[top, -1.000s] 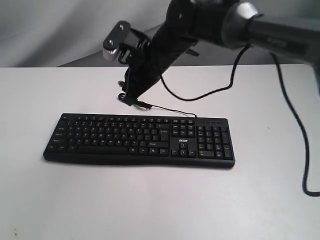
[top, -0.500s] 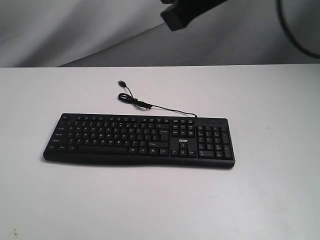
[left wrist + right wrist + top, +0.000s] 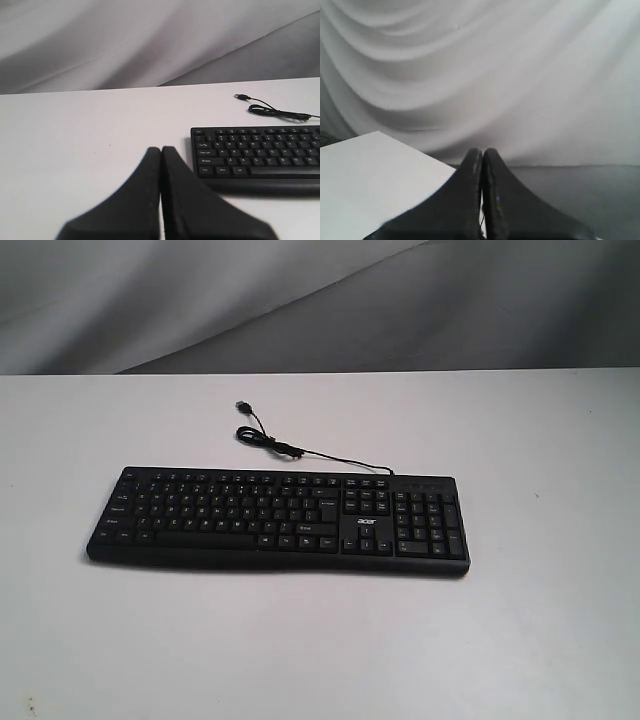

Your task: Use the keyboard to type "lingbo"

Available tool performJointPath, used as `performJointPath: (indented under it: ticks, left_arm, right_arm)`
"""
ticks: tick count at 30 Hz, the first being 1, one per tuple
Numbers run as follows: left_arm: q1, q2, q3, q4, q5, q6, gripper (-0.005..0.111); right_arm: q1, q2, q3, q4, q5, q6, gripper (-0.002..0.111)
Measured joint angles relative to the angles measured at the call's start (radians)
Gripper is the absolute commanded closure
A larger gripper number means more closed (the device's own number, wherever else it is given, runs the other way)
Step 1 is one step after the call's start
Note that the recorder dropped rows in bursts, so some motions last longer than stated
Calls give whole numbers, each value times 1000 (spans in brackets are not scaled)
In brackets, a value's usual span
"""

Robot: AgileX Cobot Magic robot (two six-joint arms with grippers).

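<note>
The black keyboard (image 3: 278, 520) with its number pad and white acer logo lies flat on the white table (image 3: 320, 640), its thin USB cable (image 3: 290, 448) curling away behind it. No arm shows in the exterior view. In the left wrist view my left gripper (image 3: 160, 149) is shut and empty, hovering off the keyboard's (image 3: 257, 155) Ctrl-side end. My right gripper (image 3: 482, 151) is shut and empty too, off past a table corner (image 3: 365, 175) and facing the drape, with the keyboard out of its view.
A grey draped cloth (image 3: 320, 300) hangs behind the table. The cable's loose plug (image 3: 242, 405) rests on the tabletop behind the keyboard.
The right arm, which reached over the cable behind the keyboard a second ago, has lifted up and out of the exterior view. The keyboard and cable have not moved.
</note>
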Motion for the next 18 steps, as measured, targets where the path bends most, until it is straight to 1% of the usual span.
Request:
performJointPath:
  ticks: [3, 5, 8, 12, 15, 18]
  left_arm:
    - [0, 0, 0, 0, 0, 0, 106]
    - [0, 0, 0, 0, 0, 0, 106]
    - [0, 0, 0, 0, 0, 0, 106]
    - [0, 0, 0, 0, 0, 0, 106]
    - [0, 0, 0, 0, 0, 0, 106]
    - [0, 0, 0, 0, 0, 0, 106]
  right_arm:
    - [-10, -2, 11, -145, 51, 186, 108]
    - [-56, -12, 41, -184, 62, 243, 108]
    - [-184, -54, 119, -184, 59, 287, 108]
    - [-380, -181, 288, -184, 14, 295, 108]
    - [-495, -301, 408, -184, -24, 286, 108]
    - [-568, -398, 521, -184, -51, 284, 108]
